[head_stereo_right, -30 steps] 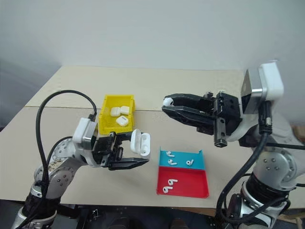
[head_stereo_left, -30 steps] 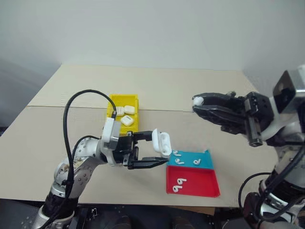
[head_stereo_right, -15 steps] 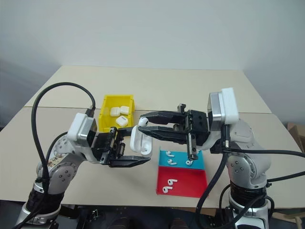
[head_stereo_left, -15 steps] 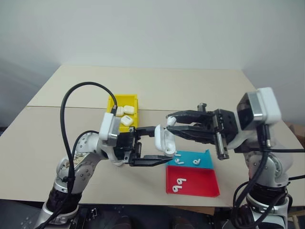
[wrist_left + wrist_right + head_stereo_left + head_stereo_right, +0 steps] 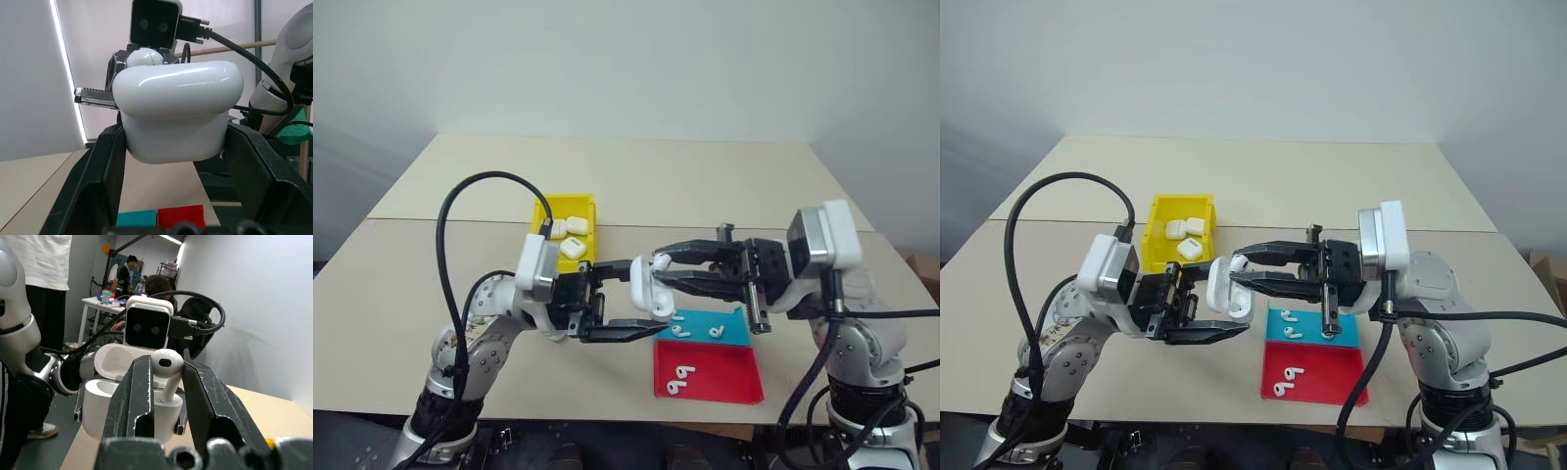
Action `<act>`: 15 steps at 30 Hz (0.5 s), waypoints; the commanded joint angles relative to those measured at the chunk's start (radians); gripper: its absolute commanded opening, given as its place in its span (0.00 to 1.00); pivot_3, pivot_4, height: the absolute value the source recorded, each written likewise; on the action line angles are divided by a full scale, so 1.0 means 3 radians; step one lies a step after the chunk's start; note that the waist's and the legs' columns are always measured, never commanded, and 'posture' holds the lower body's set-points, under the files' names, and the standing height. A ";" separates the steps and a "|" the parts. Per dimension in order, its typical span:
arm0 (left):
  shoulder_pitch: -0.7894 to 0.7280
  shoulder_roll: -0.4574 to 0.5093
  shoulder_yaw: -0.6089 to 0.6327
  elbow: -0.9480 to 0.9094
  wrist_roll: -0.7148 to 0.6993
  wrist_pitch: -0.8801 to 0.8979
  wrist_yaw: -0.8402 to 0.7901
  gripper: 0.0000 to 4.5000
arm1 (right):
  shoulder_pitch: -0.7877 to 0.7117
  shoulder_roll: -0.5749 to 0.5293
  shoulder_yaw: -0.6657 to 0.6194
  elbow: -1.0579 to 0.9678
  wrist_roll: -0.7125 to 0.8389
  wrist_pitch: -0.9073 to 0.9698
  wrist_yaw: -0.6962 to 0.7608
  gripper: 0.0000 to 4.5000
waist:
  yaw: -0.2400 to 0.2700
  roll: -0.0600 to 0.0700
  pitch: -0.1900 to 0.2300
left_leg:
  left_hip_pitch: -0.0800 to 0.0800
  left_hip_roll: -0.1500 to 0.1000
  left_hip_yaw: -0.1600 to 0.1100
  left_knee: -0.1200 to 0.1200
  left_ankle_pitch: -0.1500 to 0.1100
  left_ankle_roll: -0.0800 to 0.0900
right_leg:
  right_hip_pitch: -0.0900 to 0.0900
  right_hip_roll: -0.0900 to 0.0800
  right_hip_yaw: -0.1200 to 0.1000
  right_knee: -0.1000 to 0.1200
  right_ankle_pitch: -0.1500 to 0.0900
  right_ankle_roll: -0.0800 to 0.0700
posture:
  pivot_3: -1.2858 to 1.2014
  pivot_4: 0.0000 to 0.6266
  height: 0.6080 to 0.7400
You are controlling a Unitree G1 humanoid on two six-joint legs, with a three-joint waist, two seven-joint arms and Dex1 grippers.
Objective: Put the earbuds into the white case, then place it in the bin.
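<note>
Head views: right gripper (image 5: 658, 271) now in at white case (image 5: 646, 290), well clear a second ago, pinching earbud (image 5: 660, 261); insertion looks imminent; yellow bin (image 5: 586, 208) holds three cases; blue tray (image 5: 734, 325) three buds, red tray (image 5: 720, 377) two.
Left wrist: left gripper (image 5: 173, 161) clamped on case.
Right wrist: lid open, bud stem just above the case's opening.

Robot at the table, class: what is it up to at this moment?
The left claw is shut on a white case with its lid flipped open, held above the table. The right claw pinches one earbud just over the open case, about to drop it in. More earbuds lie in the blue tray and the red tray. The yellow bin behind already holds three cases.
</note>
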 commanded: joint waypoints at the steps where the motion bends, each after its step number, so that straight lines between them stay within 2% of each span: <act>1: -0.0032 -0.0003 0.0050 -0.0099 -0.0019 -0.0055 0.0008 0.61 | 0.0014 -0.0047 0.0016 -0.0010 -0.0039 -0.0138 0.0009 0.21 | -0.0001 0.0000 0.0000 | 0.0000 0.0000 0.0000 0.0000 0.0000 0.0000 | 0.0000 0.0000 0.0000 0.0000 0.0000 0.0000 | 0.52 0.24 1.00; 4: -0.0032 -0.0003 0.0050 -0.0102 -0.0016 -0.0048 0.0012 0.61 | 0.0026 -0.0097 0.0079 -0.0016 -0.0123 -0.0181 0.0018 0.38 | -0.0002 0.0000 0.0000 | 0.0000 0.0000 0.0000 0.0000 0.0000 0.0000 | 0.0000 0.0000 0.0000 0.0000 0.0000 0.0000 | 0.52 0.24 1.00; 7: -0.0026 -0.0012 0.0044 -0.0095 -0.0005 -0.0057 0.0011 0.61 | 0.0038 -0.0135 0.0123 -0.0020 -0.0134 -0.0213 0.0045 0.59 | 0.0000 0.0000 0.0000 | 0.0000 0.0000 0.0000 0.0000 0.0000 0.0000 | 0.0000 0.0000 0.0000 0.0000 0.0000 0.0000 | 0.52 0.24 1.00; 12: 0.0007 -0.0008 0.0046 -0.0079 0.0027 -0.0069 0.0003 0.61 | 0.0035 -0.0231 0.0059 -0.0001 -0.0061 -0.0240 0.0101 0.59 | 0.0001 0.0000 0.0000 | 0.0000 0.0000 0.0000 0.0000 0.0000 0.0000 | 0.0000 0.0000 0.0000 0.0000 0.0000 0.0000 | 0.52 0.24 1.00; 15: 0.0106 0.0077 0.0083 -0.0039 0.0132 -0.0118 -0.0053 0.61 | -0.0015 -0.0381 -0.0142 0.0029 0.0160 -0.0132 0.0116 0.59 | 0.0001 0.0000 0.0000 | 0.0000 0.0000 0.0000 0.0000 0.0000 0.0000 | 0.0000 0.0000 0.0000 -0.0001 0.0000 0.0000 | 0.52 0.24 1.00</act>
